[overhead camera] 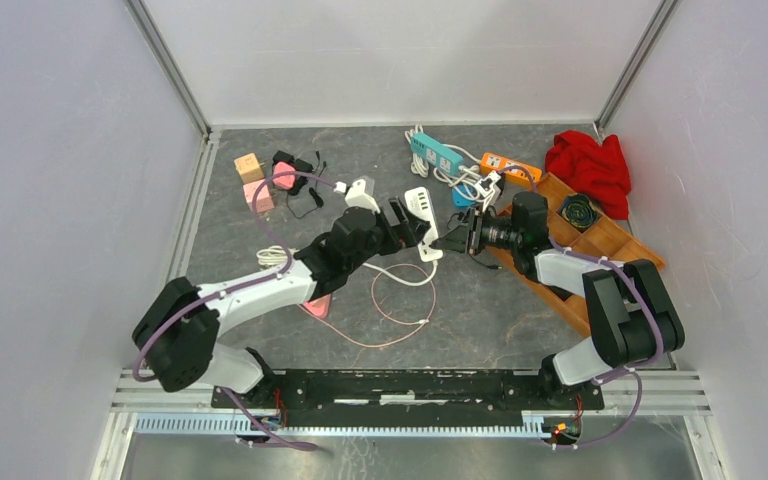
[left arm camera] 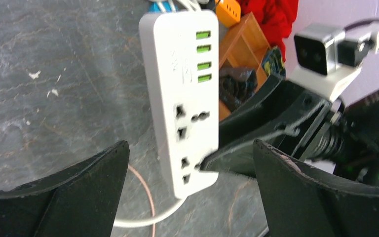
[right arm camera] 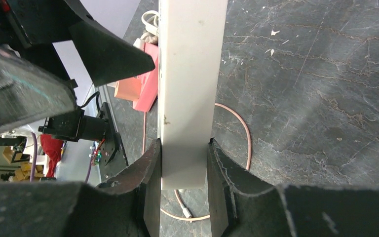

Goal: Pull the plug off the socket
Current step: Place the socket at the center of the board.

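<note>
White strip [right arm camera: 192, 74] clamped at its cord end by right end effector [right arm camera: 185, 148]; left end effector [left arm camera: 190, 148] spread wide near it.

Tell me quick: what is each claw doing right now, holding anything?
Left gripper: open, holding nothing.
Right gripper: closed on the end of the white power strip.

Robot lab test cell
White wall panels [overhead camera: 50, 150] on aluminium posts [overhead camera: 172, 70] box in the table [overhead camera: 520, 320] (dark, stone-patterned); a mounting rail [overhead camera: 410, 385] spans its near edge.
</note>
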Available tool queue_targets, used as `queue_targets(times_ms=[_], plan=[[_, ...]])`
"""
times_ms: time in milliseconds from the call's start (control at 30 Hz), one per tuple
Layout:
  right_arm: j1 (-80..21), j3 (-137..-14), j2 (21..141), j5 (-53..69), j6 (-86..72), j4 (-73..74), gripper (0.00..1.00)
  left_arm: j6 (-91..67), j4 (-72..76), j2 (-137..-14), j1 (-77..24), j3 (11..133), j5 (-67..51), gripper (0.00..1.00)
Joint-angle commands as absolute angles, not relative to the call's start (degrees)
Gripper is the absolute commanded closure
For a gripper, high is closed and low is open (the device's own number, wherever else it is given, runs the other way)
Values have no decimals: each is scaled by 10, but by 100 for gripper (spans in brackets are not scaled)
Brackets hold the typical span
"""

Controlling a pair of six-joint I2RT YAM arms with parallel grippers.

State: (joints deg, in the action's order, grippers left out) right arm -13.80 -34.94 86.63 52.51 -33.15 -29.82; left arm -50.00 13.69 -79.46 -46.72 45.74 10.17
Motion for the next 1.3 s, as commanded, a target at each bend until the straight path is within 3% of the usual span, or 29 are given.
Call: queue_targets(times_ms=[0,233,433,800,867,933,1100,1267], plan=[[-144,-351,845,537,-319,-326,100,-540,141,-836,-482,525,178,0],[-150,-356,843,530,-298,-308,100,-584,-37,-933,-498,653,240,0],[-154,-359,843,523,-282,-294,100,-583,-61,-963,-512,692,271,5],[-165,-366,846,515,-258,-273,100,-571,-37,-969,-513,695,241,87],[-166,-366,845,518,-251,-270,98,-563,-22,-962,-513,686,239,96],[-165,-369,846,527,-247,-269,86,-554,-6,-953,-513,677,238,98],[-166,-375,854,560,-241,-277,40,-515,23,-930,-512,663,241,98],[-166,-384,851,597,-227,-276,23,-455,27,-901,-504,655,245,98]])
